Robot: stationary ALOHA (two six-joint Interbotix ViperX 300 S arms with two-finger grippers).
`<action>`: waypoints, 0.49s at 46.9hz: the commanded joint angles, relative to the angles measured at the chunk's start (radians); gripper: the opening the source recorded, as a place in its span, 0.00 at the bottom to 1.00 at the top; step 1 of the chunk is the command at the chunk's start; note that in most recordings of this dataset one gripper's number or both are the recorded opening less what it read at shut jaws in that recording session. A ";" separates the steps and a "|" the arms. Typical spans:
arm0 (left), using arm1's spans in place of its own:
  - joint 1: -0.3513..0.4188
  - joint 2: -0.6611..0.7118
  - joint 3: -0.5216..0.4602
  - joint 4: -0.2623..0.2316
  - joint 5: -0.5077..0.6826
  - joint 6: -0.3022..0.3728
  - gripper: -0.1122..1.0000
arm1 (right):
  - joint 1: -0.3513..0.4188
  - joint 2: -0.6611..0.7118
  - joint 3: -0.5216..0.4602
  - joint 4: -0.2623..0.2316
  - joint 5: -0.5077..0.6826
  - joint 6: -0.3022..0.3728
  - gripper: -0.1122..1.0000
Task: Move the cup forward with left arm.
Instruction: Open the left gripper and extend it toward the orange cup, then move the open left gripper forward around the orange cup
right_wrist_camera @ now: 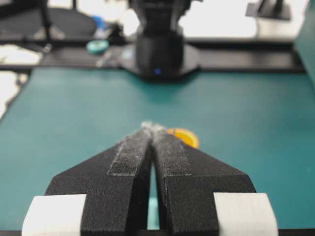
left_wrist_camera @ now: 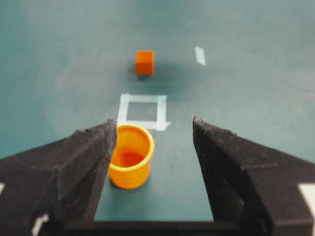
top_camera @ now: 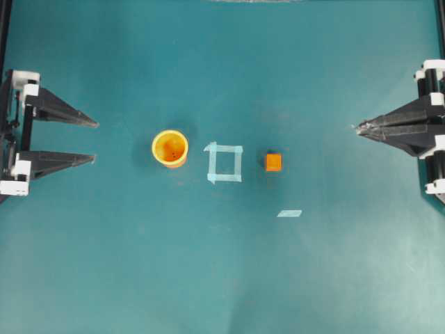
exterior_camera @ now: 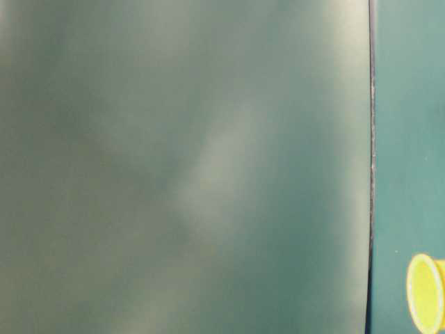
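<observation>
Standing upright on the teal worktop, the cup (top_camera: 170,148) is a small round orange-yellow plastic piece with a paler yellow rim, and nothing grips it. Measured from the cup, the left hand (top_camera: 94,142) sits well apart toward the left edge of the overhead view, its two pointed black fingers (top_camera: 64,111) spread wide and released. The left wrist view looks out between those fingers: the cup stands ahead of them near the left one, whose tip covers part of its rim.

Just beyond the cup lies a square outline of pale tape (top_camera: 224,163), flat and slightly uneven at the corners. Past the square sits a small orange cube (top_camera: 273,162), matte and sharp-edged, and farther off a loose strip of pale tape (top_camera: 289,213).

Far from the cup, at the opposite edge, the right hand (top_camera: 359,129) has its fingers pressed together to a point with nothing between them. In the right wrist view they hide most of the cup, leaving only an orange sliver.

The table-level view is nearly all a blurred grey-green surface; only part of the cup's rim shows at its lower right corner, cut off by the frame.
</observation>
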 commanded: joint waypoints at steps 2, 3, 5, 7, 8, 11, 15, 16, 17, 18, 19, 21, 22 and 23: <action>0.020 0.034 -0.008 0.000 -0.003 -0.002 0.65 | 0.002 0.005 -0.031 0.000 -0.003 0.002 0.10; 0.021 0.040 -0.008 -0.002 -0.002 -0.002 0.66 | 0.002 0.005 -0.032 0.000 -0.003 0.002 0.10; 0.028 0.055 -0.008 0.000 0.003 0.002 0.67 | 0.002 0.005 -0.032 0.000 -0.003 0.002 0.10; 0.031 0.074 -0.008 -0.002 0.008 0.002 0.68 | 0.002 0.005 -0.032 0.002 -0.003 0.002 0.10; 0.032 0.084 -0.008 0.000 0.011 0.002 0.68 | 0.002 0.005 -0.032 0.002 -0.003 0.002 0.10; 0.037 0.129 -0.009 0.000 0.017 -0.002 0.69 | 0.002 0.005 -0.032 0.000 -0.003 0.002 0.10; 0.040 0.192 -0.015 -0.002 0.018 -0.002 0.72 | 0.002 0.005 -0.032 0.002 -0.003 0.002 0.10; 0.040 0.209 -0.018 0.000 0.018 -0.002 0.72 | 0.002 0.005 -0.032 0.002 -0.003 0.002 0.10; 0.040 0.227 -0.020 0.000 0.018 -0.003 0.73 | 0.002 0.005 -0.032 0.000 -0.003 0.002 0.10; 0.040 0.252 -0.025 0.000 0.020 -0.003 0.74 | 0.002 0.005 -0.032 0.000 -0.003 0.002 0.10; 0.040 0.268 -0.029 0.000 0.018 -0.003 0.75 | 0.002 0.005 -0.032 0.002 -0.003 0.002 0.10; 0.040 0.302 -0.037 0.000 0.018 -0.005 0.76 | 0.002 0.003 -0.032 0.000 -0.003 0.002 0.10; 0.040 0.318 -0.041 -0.002 0.018 -0.005 0.77 | 0.002 0.003 -0.032 0.002 -0.003 0.002 0.10; 0.040 0.342 -0.048 -0.002 0.018 -0.005 0.78 | 0.002 0.003 -0.032 0.002 -0.003 0.002 0.10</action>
